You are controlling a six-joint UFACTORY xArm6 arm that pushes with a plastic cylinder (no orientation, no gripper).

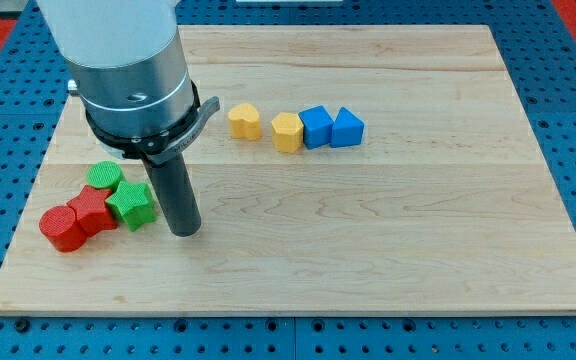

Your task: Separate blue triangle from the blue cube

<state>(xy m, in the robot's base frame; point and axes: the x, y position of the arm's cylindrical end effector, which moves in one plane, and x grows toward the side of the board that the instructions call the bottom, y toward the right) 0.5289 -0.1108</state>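
Observation:
The blue cube (316,126) and the blue triangle (347,128) sit touching side by side in the upper middle of the wooden board (368,230), the triangle on the view's right. A yellow block (287,131) touches the cube's left side. My tip (184,231) rests on the board at the lower left, far from both blue blocks, just right of a green star block (133,205).
A yellow heart block (245,120) lies left of the yellow block. A green block (104,177), a red block (92,209) and a red cylinder (61,227) cluster at the lower left beside the green star.

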